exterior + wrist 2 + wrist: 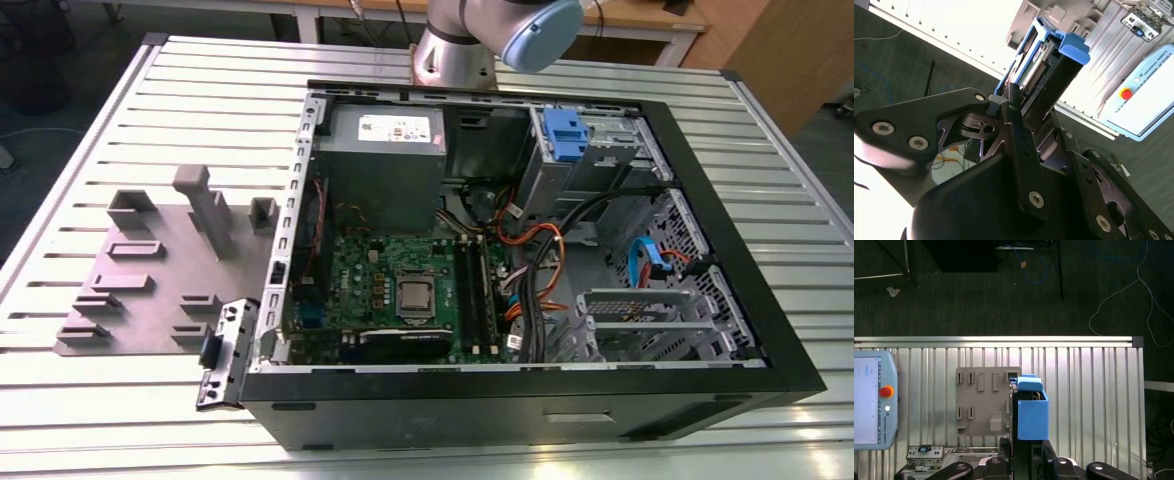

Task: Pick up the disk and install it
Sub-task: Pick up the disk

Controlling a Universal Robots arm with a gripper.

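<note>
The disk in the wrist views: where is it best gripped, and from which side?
Likely: pinch its two broad flat faces near one short end, coming in endwise, as the gripper holds the disk now. The slab is thin with parallel faces, and the far blue carrier end juts free.

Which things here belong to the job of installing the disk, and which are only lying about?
Job in hand:
- the disk, clamped in the gripper
- open computer case

Lying about:
- grey fixture plate
- teach pendant
</note>
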